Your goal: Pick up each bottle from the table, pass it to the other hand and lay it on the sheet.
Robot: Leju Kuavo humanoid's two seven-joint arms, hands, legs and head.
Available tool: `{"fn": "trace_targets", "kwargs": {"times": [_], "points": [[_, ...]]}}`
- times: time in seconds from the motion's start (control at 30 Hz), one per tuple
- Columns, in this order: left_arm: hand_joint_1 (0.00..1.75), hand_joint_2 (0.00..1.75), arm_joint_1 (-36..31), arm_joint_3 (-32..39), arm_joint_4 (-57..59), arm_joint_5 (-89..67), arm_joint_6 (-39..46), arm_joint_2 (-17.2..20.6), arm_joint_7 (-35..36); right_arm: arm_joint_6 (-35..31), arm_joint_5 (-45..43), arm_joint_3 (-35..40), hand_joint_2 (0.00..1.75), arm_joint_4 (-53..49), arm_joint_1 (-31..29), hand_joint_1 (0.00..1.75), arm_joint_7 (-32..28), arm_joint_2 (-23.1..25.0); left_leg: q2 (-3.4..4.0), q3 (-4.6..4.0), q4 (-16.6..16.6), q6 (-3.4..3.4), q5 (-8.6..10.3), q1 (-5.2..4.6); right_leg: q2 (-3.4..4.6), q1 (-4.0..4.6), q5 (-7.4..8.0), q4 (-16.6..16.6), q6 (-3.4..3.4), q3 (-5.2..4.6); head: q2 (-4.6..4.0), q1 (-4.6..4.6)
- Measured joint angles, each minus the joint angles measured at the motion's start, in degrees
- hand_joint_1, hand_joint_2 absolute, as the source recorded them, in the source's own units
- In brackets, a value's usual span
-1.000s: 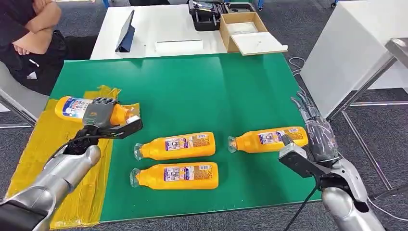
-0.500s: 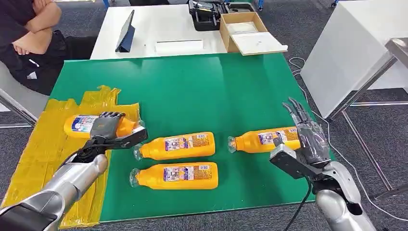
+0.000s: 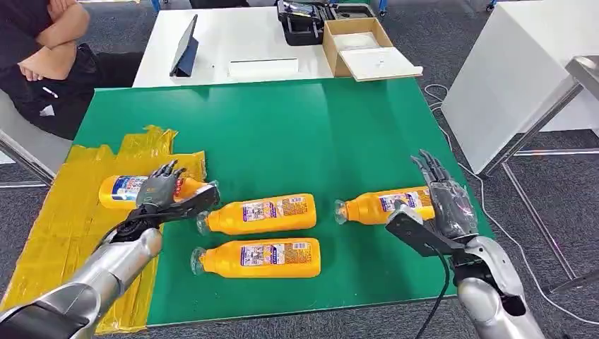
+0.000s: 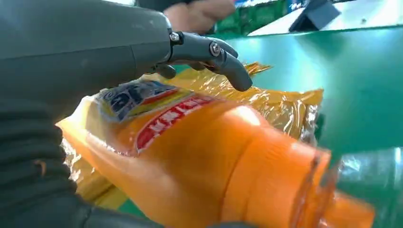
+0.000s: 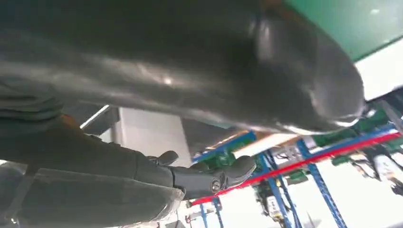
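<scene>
Left hand (image 3: 159,189): fingers lifted and spread over a bottle (image 3: 127,189), which lies on its side on the yellow sheet (image 3: 63,226), cap end toward the green mat (image 3: 282,134); whether the hand grips it or merely rests on it cannot be told (the left wrist view shows the fingers (image 4: 209,52) arched above the label, the orange bottle body (image 4: 204,156) beneath the palm).

Right hand (image 3: 445,201): empty, fingers extended and apart, at the mat's right edge, just beside the rightmost bottle (image 3: 385,205).

Two more bottles: one (image 3: 258,214) at mid-mat, one (image 3: 258,258) nearer the robot; both on their sides, caps pointing left.

Beyond the mat: white table (image 3: 226,42) bearing a cardboard box (image 3: 360,46). Seated person (image 3: 42,49) at far left.
</scene>
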Motion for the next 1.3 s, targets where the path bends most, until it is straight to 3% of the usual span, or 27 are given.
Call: {"fn": "trace_targets", "kwargs": {"times": [0.03,0.2,0.37,0.57,1.0,1.3], "points": [[0.00,0.00,0.1,0.6,-0.3,0.8,-0.1,-0.1,0.0,0.2,0.4,0.0,1.75,0.0,0.0,0.00,0.2,-0.1,0.00,0.00,0.0,0.00,0.00,0.00,0.00,0.00,0.00,0.0,0.00,0.00,0.00,0.00],[0.00,0.00,1.0,5.1,-4.9,8.9,-2.1,-1.0,-2.0,2.5,4.4,-0.7,1.75,0.7,-1.4,0.00,1.5,-1.4,0.00,0.00,0.0,0.00,0.00,0.00,0.00,0.00,0.00,0.0,0.00,0.00,0.00,-0.02],[0.00,0.00,1.3,9.9,-16.3,24.2,-3.8,-1.3,-5.0,8.7,5.8,-1.2,1.75,5.0,-7.1,0.00,2.6,-5.5,0.00,-0.06,0.0,0.09,0.08,-0.03,0.01,0.05,0.09,0.0,0.12,0.04,0.00,0.00],[0.00,0.00,-0.9,13.8,-29.1,42.9,-6.1,1.7,-7.5,10.5,2.5,-0.5,1.75,11.4,-11.8,0.00,0.9,-10.3,-0.12,-0.06,0.0,0.20,0.15,-0.04,-0.13,0.03,0.15,0.0,0.23,0.00,0.00,-0.02],[0.00,0.00,-2.9,14.2,-38.0,50.7,-4.2,4.3,-8.9,12.0,0.4,0.4,1.75,14.3,-12.5,0.00,-0.4,-15.8,-0.12,-0.12,0.0,0.20,0.16,-0.05,-0.13,0.04,0.15,0.0,0.23,0.02,0.00,0.00],[0.00,0.00,-4.4,12.1,-39.9,56.5,-2.7,6.3,-9.4,16.8,-3.6,6.9,1.75,20.1,-18.9,0.00,-2.6,-21.9,-0.16,-0.12,0.0,0.26,0.20,-0.09,-0.17,0.03,0.16,0.0,0.25,0.01,0.00,-0.02]]}}
